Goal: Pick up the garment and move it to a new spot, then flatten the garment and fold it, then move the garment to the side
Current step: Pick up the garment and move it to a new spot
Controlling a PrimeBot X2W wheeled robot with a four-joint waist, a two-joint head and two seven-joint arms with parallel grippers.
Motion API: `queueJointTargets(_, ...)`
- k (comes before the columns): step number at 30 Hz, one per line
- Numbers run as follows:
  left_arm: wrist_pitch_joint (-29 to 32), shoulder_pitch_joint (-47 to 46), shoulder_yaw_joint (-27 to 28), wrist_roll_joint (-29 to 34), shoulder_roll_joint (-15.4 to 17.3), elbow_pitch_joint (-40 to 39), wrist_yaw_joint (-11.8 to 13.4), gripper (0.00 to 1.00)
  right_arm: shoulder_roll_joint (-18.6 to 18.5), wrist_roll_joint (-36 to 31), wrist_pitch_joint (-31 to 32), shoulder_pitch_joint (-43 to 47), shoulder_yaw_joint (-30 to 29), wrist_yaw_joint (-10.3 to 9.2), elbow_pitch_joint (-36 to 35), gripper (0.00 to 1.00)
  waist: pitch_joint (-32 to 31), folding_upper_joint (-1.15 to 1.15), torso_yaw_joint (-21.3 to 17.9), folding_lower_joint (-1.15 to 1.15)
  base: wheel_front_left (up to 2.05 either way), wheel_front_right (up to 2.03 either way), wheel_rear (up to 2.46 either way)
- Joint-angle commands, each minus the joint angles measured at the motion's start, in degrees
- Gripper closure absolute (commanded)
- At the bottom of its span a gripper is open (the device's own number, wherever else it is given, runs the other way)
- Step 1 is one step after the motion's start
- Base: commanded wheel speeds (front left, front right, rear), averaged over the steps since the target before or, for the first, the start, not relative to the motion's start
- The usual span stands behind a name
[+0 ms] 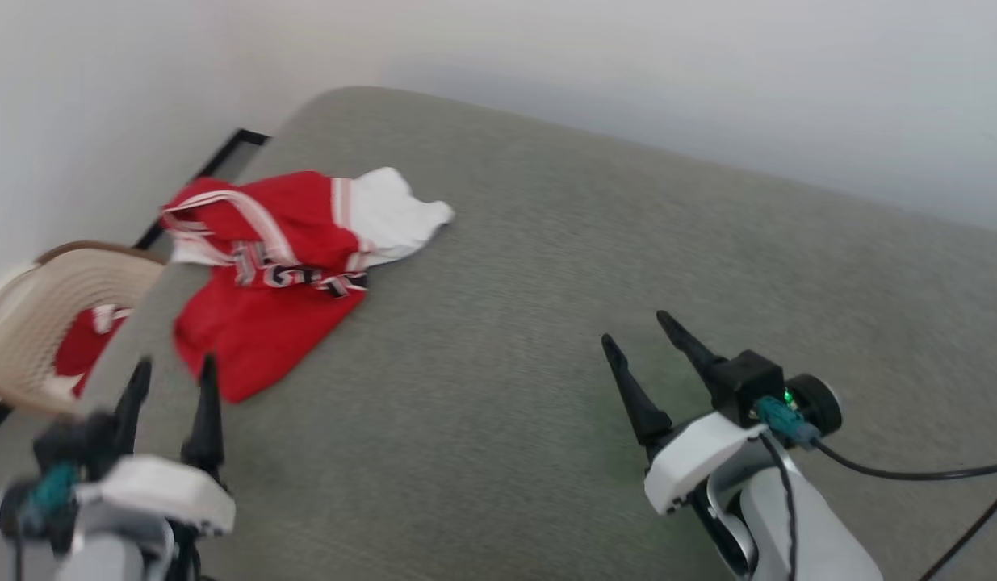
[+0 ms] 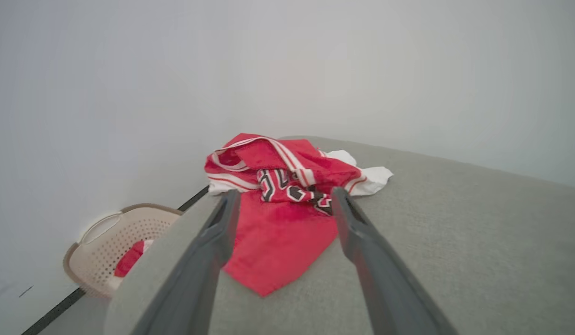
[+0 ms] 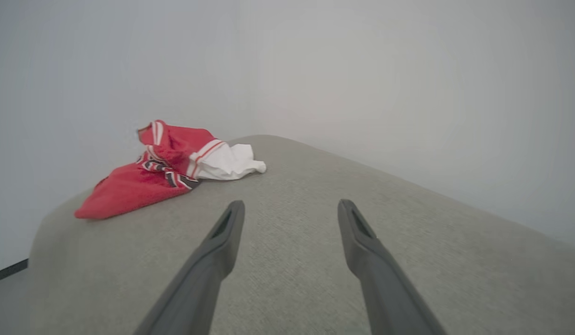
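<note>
At 9 o'clock in the head view, a beige perforated laundry basket (image 1: 54, 298) stands on the floor beside the bench (image 1: 506, 282), with some red and white cloth inside. At 8 o'clock the left claw (image 1: 175, 363) has its two dark fingers apart with nothing between them, and its tips point up the view toward the garment (image 1: 264, 323). The garment is a red jersey lying crumpled at 10 o'clock, near the far left corner of the grey, fabric-covered bench, and its left side reaches the bench edge. The plain red lower part comes to a point close to the left claw. Black-and-white lettering is bunched across the middle, and a white sleeve sticks out toward 2 o'clock. At 4 o'clock the right claw (image 1: 635, 328), well apart from the garment, is above bare grey fabric with its fingers likewise spread and empty. A black cable (image 1: 910, 472) trails from its wrist toward 3 o'clock. A plain white wall (image 1: 627, 64) rises behind.
</note>
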Motion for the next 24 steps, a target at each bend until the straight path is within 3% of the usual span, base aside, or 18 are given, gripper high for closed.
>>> queueJointTargets(1,-0.1,-1.5,-1.5,-1.2,1.5,1.0,0.1,0.00,-0.1,-0.3,-0.3,-0.9,-0.1,-0.04,0.0,0.00,2.7,0.00,-3.5,0.00,0.00,0.00,0.00)
queueJointTargets(5,0.8,-10.0,-7.8,-10.4,8.4,6.1,0.1,0.00,-0.1,-1.2,-0.3,-2.0,-1.1,-0.04,-0.5,0.00,6.6,0.00,-8.5,0.00,0.00,0.00,0.00)
queueJointTargets(11,10.9,-20.9,-19.4,-28.2,21.6,11.4,0.1,0.00,-0.1,-2.1,-0.3,-3.2,-1.4,-0.04,-2.0,0.00,12.8,0.00,-14.8,0.00,0.00,0.00,0.00)
queueJointTargets(17,21.5,-27.3,-22.6,-45.8,30.2,16.5,0.1,0.00,-0.1,-0.9,-0.3,-4.1,-0.6,-0.04,-4.1,0.00,16.5,0.00,-20.3,0.00,0.00,0.00,0.00)
queueJointTargets(24,31.3,-30.2,-26.0,-52.9,36.0,26.6,0.1,0.00,0.0,0.5,-0.3,-4.7,0.5,-0.04,-7.2,0.00,19.4,0.00,-25.1,0.00,0.00,0.00,0.00)
